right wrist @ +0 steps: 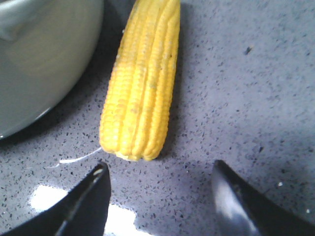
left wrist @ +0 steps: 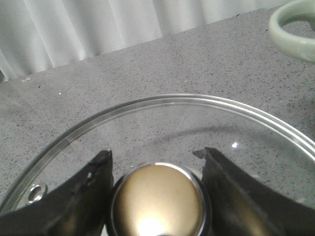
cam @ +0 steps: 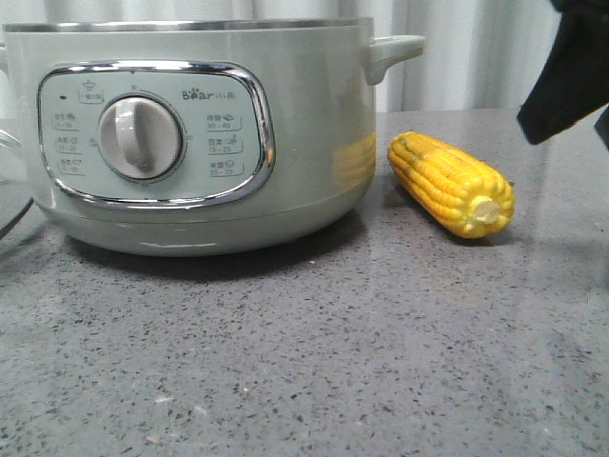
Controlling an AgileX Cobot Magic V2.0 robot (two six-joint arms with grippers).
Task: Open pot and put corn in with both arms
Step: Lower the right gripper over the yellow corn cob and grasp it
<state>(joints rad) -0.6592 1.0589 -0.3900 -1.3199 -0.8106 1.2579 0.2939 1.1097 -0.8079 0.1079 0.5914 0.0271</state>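
**What the pictures cut off or leave unclear**

In the front view the pot (cam: 205,133) runs off the left edge, so its left handle barely shows; the inside is hidden. The small labels around the dial (cam: 140,138) are too small to read. Of the right gripper (cam: 569,71) only a dark piece shows at the top right corner, so its jaws cannot be judged there. The corn (right wrist: 142,83) loses its far end in the right wrist view. In the left wrist view the glass lid (left wrist: 206,105) and its knob (left wrist: 158,201) are cut by the frame, and the left gripper (left wrist: 157,196) shows only partly
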